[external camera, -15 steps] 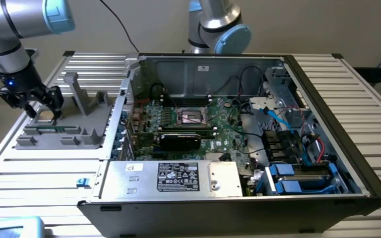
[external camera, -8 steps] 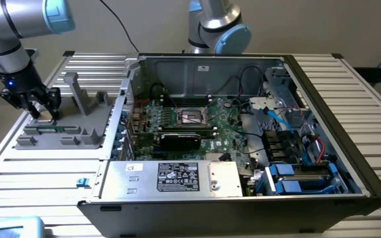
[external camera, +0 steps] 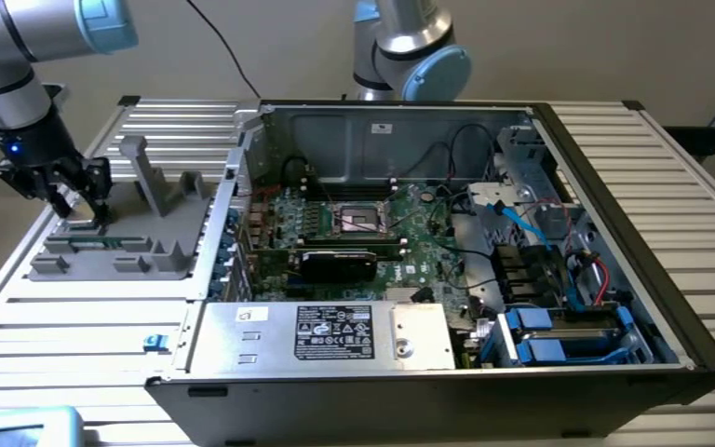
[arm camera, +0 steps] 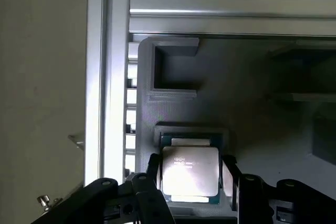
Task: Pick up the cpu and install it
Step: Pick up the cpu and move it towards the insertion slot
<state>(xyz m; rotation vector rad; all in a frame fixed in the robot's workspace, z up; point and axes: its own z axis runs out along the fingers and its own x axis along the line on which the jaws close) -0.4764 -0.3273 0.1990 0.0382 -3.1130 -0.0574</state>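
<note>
I am on the pick-up step. My pincer [external camera: 81, 210] hangs low over the grey holder [external camera: 146, 240]. The holder lies on the metal counter [external camera: 85, 326], on the exterior view's left of the open computer case [external camera: 706, 346].

The cpu [arm camera: 189, 169] sits flat in its little nest in that holder, shiny side up. My two fingers [arm camera: 228, 177] are down beside it, one on each side, and they look pressed right against its edges. So I am pinching the cpu, but it is not lifted out yet. It lies low in the nest, with the holder's short walls close around it.

The putting-in part has not begun. The socket [external camera: 364, 220] is in the middle of the green board inside the case, well apart from where I am.

I think the next move calls for a straight, level lift. The nest walls are close, so a tilted chip could catch on them. My hold has to be firm enough that the chip does not slip, but gentle, because the chip is thin. The tall grey posts [external camera: 141, 172] on the holder stand near me, and the case wall lies between me and the socket. So I judge the chip needs to go up high before it goes sideways.
</note>
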